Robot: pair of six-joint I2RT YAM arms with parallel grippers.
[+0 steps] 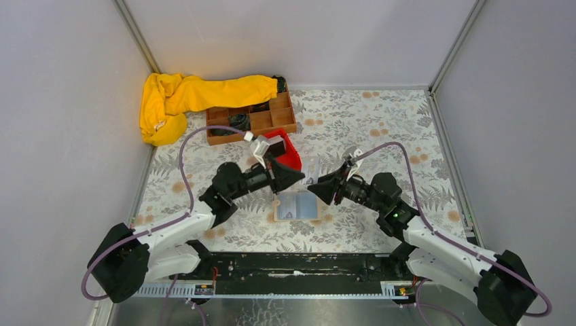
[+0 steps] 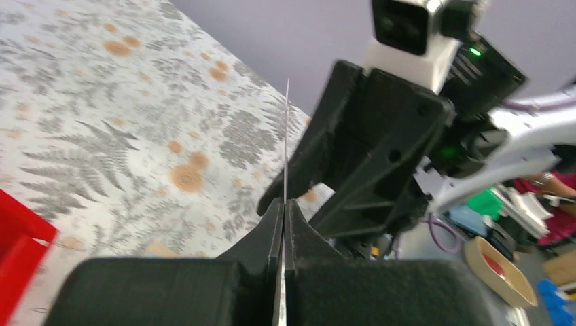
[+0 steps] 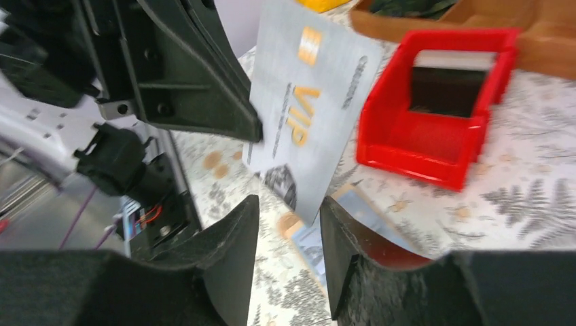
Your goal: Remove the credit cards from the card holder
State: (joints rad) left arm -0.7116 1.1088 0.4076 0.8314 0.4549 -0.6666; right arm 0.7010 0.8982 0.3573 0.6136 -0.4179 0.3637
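Clamping a grey credit card [image 3: 306,129], left jaws face parted right jaws.

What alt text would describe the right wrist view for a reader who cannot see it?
A grey VIP card, pinched by the shut left gripper, hangs tilted between the fingers of the open right gripper. Behind it on the fern-print table stands a red bin with a black and white box inside.
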